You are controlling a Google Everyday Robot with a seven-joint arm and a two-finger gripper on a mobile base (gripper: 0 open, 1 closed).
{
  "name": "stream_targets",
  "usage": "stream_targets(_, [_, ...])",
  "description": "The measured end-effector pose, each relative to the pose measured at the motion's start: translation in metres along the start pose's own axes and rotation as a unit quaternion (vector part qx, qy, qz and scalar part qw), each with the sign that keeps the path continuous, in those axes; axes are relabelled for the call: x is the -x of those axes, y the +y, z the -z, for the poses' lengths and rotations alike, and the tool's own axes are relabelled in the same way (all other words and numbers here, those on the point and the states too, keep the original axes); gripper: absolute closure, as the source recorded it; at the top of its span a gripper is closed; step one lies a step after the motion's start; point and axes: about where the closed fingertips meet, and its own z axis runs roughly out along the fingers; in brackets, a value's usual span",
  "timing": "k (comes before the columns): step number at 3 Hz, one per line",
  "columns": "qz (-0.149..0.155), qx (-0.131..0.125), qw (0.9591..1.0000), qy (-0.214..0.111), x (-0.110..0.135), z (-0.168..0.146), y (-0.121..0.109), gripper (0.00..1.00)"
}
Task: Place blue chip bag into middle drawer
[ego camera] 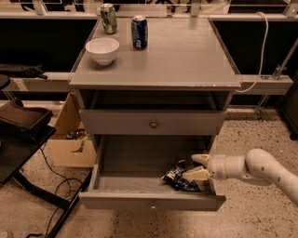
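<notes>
Inside the middle drawer (pixel 135 201), which is pulled well out of the cabinet, the blue chip bag (pixel 178 178) is seen lying on the drawer floor. It is placed toward the drawer's right side and close behind the front panel, crumpled, with pale markings showing on its dark foil. The end effector (pixel 197 166) is held low over the same right part of the drawer, reached in from the right on a white arm (pixel 260 167). Its two pale fingers (pixel 197 175) are spread apart, so it is released rather than clenched. The lower finger is set against the right end of the bag, while the upper finger is kept clear of it. A small round knob (pixel 152 204) is fixed at the middle of the open drawer's front.

Above it, the upper drawer (pixel 195 122) is shut flush with the cabinet, and its own knob (pixel 153 124) is centred on it. An open gap is left between that drawer and the worktop (pixel 186 56).

On the worktop, a white bowl (pixel 102 49) is set near the left edge, upright. A green can (pixel 109 11) is stood at the back left corner, and a blue soda can (pixel 139 32) is stood just to its right, nearer the front, apart from both bowl and green can.

Beside the cabinet's left side, a cardboard box (pixel 70 144) is placed on the speckled floor.
</notes>
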Motion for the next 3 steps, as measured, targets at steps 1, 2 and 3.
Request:
stream_targets(1, [0.000,0.000,1.0000,0.000,0.000,0.000,0.000,0.00])
stream_targets(2, [0.023,-0.011,0.9995,0.019,0.020,0.008,0.015,0.00])
stream_targets(3, [0.068,-0.021,0.9953,0.066,0.048,0.035,0.061,0.00])
